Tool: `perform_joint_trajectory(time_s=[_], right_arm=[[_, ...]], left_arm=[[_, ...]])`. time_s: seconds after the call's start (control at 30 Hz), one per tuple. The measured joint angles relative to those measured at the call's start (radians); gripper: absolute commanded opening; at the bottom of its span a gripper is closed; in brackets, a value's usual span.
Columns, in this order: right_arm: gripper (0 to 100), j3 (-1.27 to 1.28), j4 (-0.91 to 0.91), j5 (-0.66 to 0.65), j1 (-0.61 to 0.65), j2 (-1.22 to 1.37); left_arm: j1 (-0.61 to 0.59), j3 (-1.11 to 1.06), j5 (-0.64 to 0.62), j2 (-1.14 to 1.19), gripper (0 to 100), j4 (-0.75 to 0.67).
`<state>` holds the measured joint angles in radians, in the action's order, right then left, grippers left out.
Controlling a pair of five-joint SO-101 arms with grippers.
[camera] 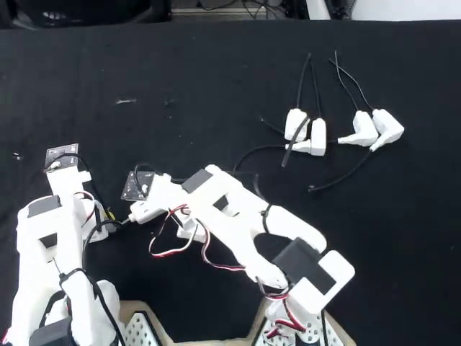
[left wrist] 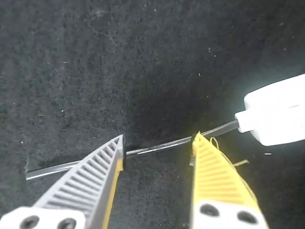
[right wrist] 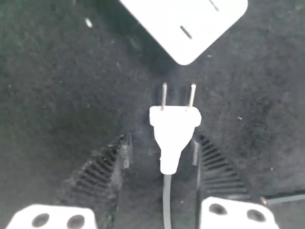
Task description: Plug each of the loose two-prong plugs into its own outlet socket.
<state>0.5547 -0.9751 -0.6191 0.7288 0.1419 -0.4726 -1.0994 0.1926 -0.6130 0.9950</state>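
Observation:
A loose white two-prong plug (right wrist: 174, 129) lies on the black cloth between the fingers of my right gripper (right wrist: 159, 150), which is open. Its prongs point at a white outlet socket (right wrist: 190, 24) a short gap ahead, with two slots showing. My left gripper (left wrist: 157, 143) is open and straddles a thin black cable (left wrist: 157, 148) that runs into a white outlet body (left wrist: 276, 114); the fingertips (left wrist: 198, 143) sit at the cable without pinching it. In the high view the right arm (camera: 238, 216) stretches leftward to meet the left arm (camera: 54, 223) near the table's front left.
Four white plug-and-socket pairs (camera: 306, 133) (camera: 374, 130) lie at the back right with black cables trailing around them. Both arm bases stand at the front edge. Black cloth (camera: 180, 86) covers the table.

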Motion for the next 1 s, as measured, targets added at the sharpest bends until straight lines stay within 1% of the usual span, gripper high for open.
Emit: perform_joint_trajectory(time_s=[0.1,0.13,0.23,0.27,0.33,0.37,0.47,0.67,0.73,0.83,0.9,1.0], right_arm=[[20.6,0.000,0.000,0.000,0.000,0.000],[17.7,0.000,0.000,0.000,0.000,0.000],[0.2,-0.002,0.002,0.000,-0.012,0.000],[2.5,-0.006,0.003,0.000,-0.028,0.000],[0.6,-0.020,0.009,0.000,-0.064,0.002],[1.4,-0.020,0.014,0.000,-0.077,0.002],[1.1,-0.012,0.014,0.012,-0.087,-0.037],[1.1,0.124,0.018,0.124,-0.086,-0.321],[1.1,0.199,0.043,0.157,-0.063,-0.434],[1.1,0.322,0.155,0.221,-0.043,-0.578],[1.1,0.408,0.270,0.259,-0.026,-0.644],[1.1,0.514,0.466,0.301,-0.011,-0.677]], left_arm=[[0.000,0.000,0.000,0.000,23,0.000],[0.000,0.000,0.000,0.000,23,0.000],[0.000,0.000,0.000,0.000,23,0.000],[0.000,0.000,0.000,0.000,23,0.000],[0.000,0.000,0.000,0.000,23,0.000],[0.000,0.000,0.000,0.000,23,0.000],[0.000,-0.002,0.000,0.000,23,0.000],[0.000,-0.006,0.000,0.000,23,0.000],[0.000,-0.006,0.000,0.000,23,0.000],[0.000,-0.006,0.000,0.000,23,0.002],[0.000,0.006,-0.023,0.000,23,0.015],[0.000,0.035,-0.061,-0.035,23,0.020]])
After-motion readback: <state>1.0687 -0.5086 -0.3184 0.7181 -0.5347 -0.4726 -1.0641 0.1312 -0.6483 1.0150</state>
